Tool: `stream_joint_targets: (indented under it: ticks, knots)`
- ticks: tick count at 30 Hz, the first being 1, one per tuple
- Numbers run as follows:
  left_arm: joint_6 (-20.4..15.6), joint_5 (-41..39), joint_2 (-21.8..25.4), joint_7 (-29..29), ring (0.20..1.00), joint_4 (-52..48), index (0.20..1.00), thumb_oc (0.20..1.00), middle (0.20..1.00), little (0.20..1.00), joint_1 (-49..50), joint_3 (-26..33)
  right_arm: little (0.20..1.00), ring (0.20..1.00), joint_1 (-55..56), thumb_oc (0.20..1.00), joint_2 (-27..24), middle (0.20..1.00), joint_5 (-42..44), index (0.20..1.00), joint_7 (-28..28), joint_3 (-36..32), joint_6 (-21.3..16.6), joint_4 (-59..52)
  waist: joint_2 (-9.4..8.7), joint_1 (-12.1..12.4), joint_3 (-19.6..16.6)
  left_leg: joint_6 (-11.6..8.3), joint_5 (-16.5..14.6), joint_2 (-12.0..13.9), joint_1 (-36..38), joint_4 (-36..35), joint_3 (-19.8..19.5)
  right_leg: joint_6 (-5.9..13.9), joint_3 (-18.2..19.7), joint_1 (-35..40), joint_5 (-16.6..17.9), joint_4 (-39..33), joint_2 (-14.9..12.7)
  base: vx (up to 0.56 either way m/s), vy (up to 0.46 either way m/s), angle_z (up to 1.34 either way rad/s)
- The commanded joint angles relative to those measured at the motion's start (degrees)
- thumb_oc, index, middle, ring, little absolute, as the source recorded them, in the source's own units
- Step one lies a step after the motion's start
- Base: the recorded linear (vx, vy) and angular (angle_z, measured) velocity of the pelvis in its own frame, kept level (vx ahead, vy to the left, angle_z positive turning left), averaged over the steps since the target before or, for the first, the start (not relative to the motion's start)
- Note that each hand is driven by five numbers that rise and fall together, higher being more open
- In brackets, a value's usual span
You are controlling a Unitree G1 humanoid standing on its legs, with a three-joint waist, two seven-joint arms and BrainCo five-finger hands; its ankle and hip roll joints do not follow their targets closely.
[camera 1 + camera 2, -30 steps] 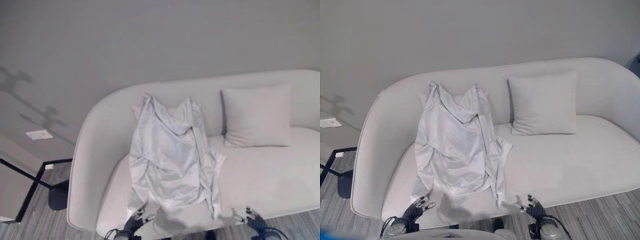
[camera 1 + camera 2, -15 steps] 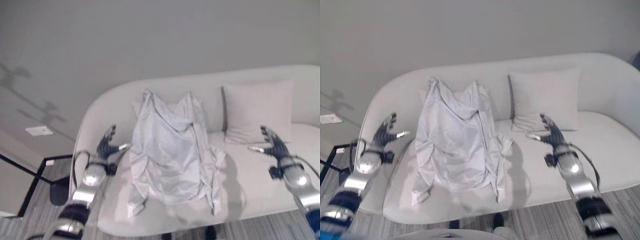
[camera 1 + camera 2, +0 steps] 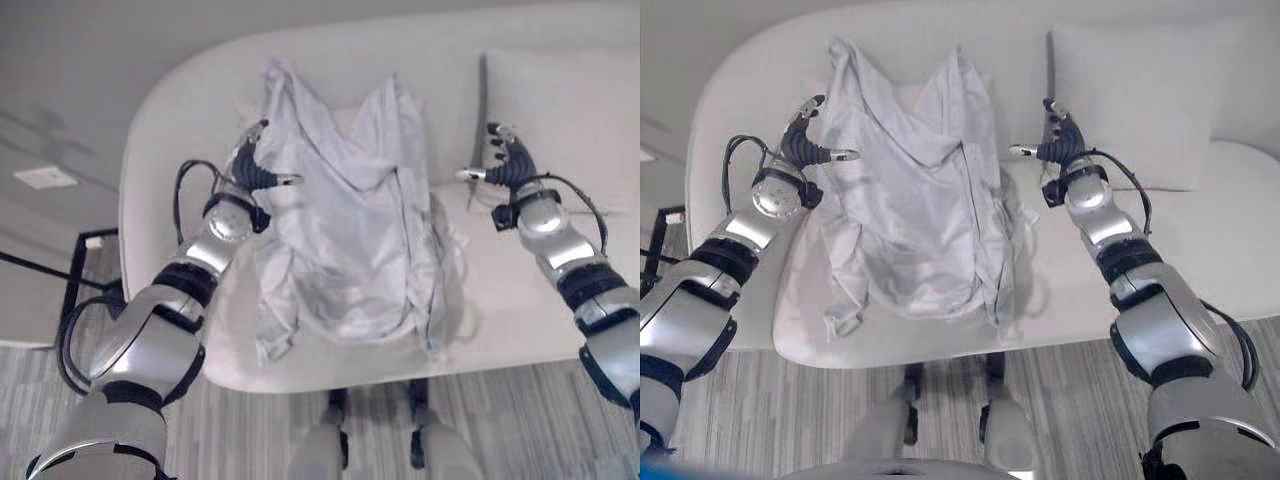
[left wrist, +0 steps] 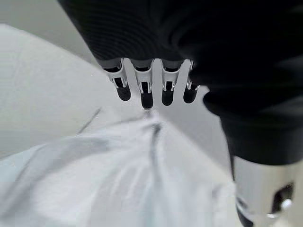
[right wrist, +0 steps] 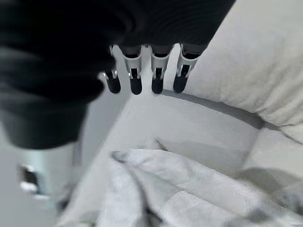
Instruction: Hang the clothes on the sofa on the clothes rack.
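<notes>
I see the pale shirt [image 3: 345, 225] draped over the sofa [image 3: 170, 120] backrest and seat, toward its left end, beside a cushion [image 3: 565, 110]. My left hand [image 3: 255, 165] hovers at the shirt's left edge, fingers straight; my right hand [image 3: 505, 165] hangs between shirt and cushion, fingers straight, empty.

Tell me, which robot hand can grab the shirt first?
Probably the left hand. It is open at the shirt's upper edge with its thumb over the cloth. The right hand, also open, hangs over bare sofa between shirt and cushion.
</notes>
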Motion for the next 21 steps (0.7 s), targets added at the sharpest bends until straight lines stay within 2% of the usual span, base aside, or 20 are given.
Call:
stream_joint_targets:
  ticks: [1, 8, 21]
  knots:
    - [-0.8, -1.8, 1.3, 0.7, 1.0, 2.6, 1.0, 1.0, 1.0, 1.0, -7.0, 1.3, 1.0, 1.0, -5.4, 1.0, 0.4, 1.0, 2.8, 1.0, -1.0, 0.6, -1.9, -0.3, -3.93, 0.6, 1.3, -1.46, -2.0, -0.8, 0.0, 0.3, -0.2, 5.92, 1.7, 0.6, -0.3, 0.7, -5.1, -0.04, -0.006, 0.01]
    - [-0.2, -2.6, 2.0, 0.0, 1.0, 8.7, 1.0, 1.0, 1.0, 1.0, -10.5, -0.2, 1.0, 1.0, -10.2, 1.0, 1.8, 1.0, 4.0, 1.0, -0.6, 3.4, -1.1, 5.1, -3.58, 0.8, 2.5, -1.93, -0.6, -1.1, -4.3, 0.3, 0.0, 6.19, 2.1, -3.6, 0.6, 0.7, -4.9, -0.02, 0.003, 0.0]
    - [-0.4, -2.5, 7.1, 0.3, 1.0, 9.1, 1.0, 1.0, 1.0, 1.0, -10.6, -0.4, 1.0, 1.0, -10.0, 1.0, 3.9, 1.0, 8.7, 1.0, 2.4, 6.2, -1.8, 1.9, -3.25, 1.6, 3.4, -2.05, -0.2, -1.7, -6.0, 0.3, -0.5, 6.42, 1.7, -5.3, 1.0, 0.7, -5.1, 0.0, 0.0, 0.0]
